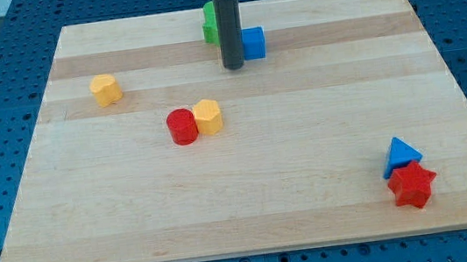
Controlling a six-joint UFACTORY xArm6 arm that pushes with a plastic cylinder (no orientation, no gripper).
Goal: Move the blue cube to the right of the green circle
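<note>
Blue cube point(253, 42): far part of the board, a little right of centre, upright and square to the view. It sits just right of my tip point(233, 66) and slightly farther back, touching the rod or very nearly so.

Green circle point(211, 23): far edge of the board, left of the rod and partly hidden behind it. The cube lies to its right and a shade nearer the view's bottom; the rod stands between the two.

My tip: planted on the board at the cube's left near corner. There are no fingers on this rig, so nothing is clasped or let go; contact is by the side of the rod alone.

Deciding relation: the cube is rightward and a touch farther than the tip, so any further shove would carry it right and away. Judged placement: already right of the circle, roughly level, task close to met.

Other stock:
- yellow block point(105, 89), left side, alone.
- red cylinder point(182, 126) and second yellow block point(207, 116), touching, centre-left.
- blue triangle point(402, 154) against red star point(412, 185), near right corner.
</note>
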